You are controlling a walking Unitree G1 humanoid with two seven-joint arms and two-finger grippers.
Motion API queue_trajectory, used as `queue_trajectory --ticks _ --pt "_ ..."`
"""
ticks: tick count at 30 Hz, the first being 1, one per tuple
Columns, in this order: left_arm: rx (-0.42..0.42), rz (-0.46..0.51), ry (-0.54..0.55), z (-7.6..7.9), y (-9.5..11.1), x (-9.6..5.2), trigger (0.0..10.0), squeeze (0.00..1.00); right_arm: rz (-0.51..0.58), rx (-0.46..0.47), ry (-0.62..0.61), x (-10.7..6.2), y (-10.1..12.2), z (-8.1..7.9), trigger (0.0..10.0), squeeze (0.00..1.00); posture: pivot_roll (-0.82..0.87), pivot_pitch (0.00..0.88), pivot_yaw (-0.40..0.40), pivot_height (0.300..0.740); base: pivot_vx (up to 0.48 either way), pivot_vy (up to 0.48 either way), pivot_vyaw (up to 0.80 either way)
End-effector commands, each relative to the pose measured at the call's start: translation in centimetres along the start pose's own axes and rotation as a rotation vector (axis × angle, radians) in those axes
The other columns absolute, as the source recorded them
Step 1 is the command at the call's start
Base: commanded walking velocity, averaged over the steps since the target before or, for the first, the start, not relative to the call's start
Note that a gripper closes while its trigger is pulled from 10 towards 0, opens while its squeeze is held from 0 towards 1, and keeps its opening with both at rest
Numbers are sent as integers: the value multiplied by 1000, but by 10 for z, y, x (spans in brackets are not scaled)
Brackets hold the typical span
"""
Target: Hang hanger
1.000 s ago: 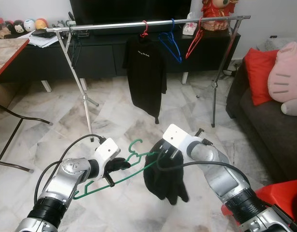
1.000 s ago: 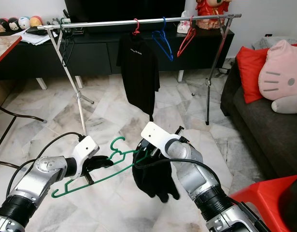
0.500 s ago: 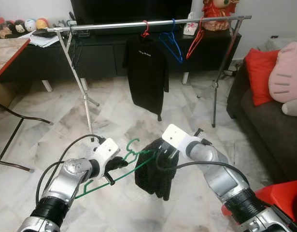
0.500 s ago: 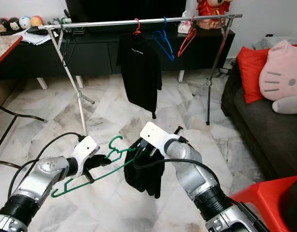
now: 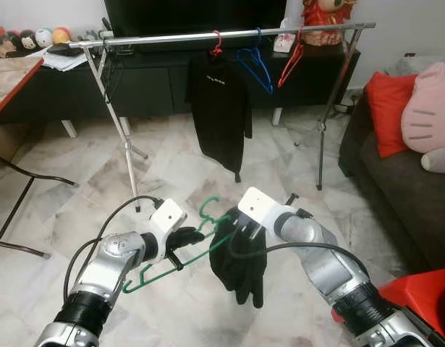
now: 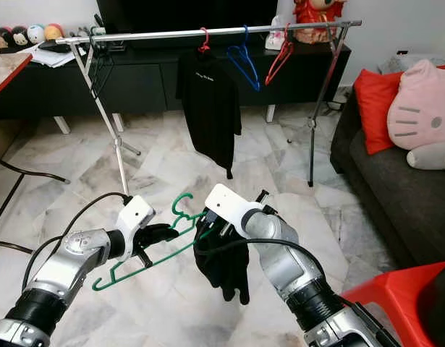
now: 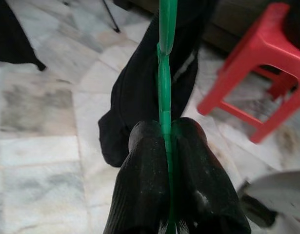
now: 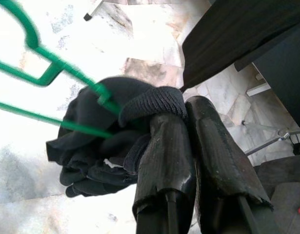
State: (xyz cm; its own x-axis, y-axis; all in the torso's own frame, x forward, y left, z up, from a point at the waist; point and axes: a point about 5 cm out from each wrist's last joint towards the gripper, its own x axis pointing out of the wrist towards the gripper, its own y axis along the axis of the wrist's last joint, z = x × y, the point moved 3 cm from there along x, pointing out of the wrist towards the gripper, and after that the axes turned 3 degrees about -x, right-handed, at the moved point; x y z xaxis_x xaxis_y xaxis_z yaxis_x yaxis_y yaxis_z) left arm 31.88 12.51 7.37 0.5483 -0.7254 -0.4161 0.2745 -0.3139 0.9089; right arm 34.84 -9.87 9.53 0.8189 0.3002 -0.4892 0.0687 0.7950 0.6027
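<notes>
Two grippers are seen low over the marble floor (image 5: 56,181), each clamped on part of one load. The left gripper (image 5: 184,238) is pressed together on the upper arm of a green hanger (image 5: 180,249); in the left wrist view its fingers (image 7: 145,185) are closed on the thin green rod with no gap. The right gripper (image 6: 216,226) is pinched on the ribbed edge of a black garment (image 5: 240,260), which is bunched over the hanger's right end and hangs down limp. The hanger is held tilted, its hook (image 5: 206,207) raised between the two grippers.

Farther off, a silver clothes rail (image 5: 171,37) is stood across the room on splayed legs. On it are hung a black shirt (image 5: 221,108) on a red hanger (image 5: 217,42), a bare blue hanger (image 5: 257,63) and a second bare red hanger (image 5: 290,61). A black TV cabinet (image 5: 63,90) is set behind the rail. On the robot's right are found a dark sofa (image 5: 396,195) with a red cushion (image 5: 387,108) and a pink plush (image 5: 428,116), and a red stool (image 5: 425,289) nearest the camera.
</notes>
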Motion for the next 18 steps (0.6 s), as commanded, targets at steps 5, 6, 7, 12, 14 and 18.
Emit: queue_trajectory --ticks 5,6,7,12,14,18 --pt "-1 -46 -84 5 -8 -16 10000 0 38 -19 -13 -2 8 5 10000 0 -27 47 11 740 0 0 0" --pt "-2 -51 -92 5 -9 -17 10000 0 37 -19 -14 -2 8 5 10000 0 -27 47 11 740 0 0 0" --pt "-2 -51 -92 5 -9 -17 10000 0 37 -19 -14 -2 8 5 10000 0 -27 47 11 740 0 0 0" --pt "-9 -59 -134 11 -11 -19 10000 0 46 -27 -7 -2 11 5 10000 0 -27 47 11 740 0 0 0" --pt "-8 -58 -128 11 -10 -18 10000 0 48 -28 -5 -2 12 4 10000 0 -29 45 11 740 0 0 0" --pt "5 -55 -54 5 -8 -6 10000 0 66 -29 8 -2 18 2 10000 0 -32 45 11 740 0 0 0"
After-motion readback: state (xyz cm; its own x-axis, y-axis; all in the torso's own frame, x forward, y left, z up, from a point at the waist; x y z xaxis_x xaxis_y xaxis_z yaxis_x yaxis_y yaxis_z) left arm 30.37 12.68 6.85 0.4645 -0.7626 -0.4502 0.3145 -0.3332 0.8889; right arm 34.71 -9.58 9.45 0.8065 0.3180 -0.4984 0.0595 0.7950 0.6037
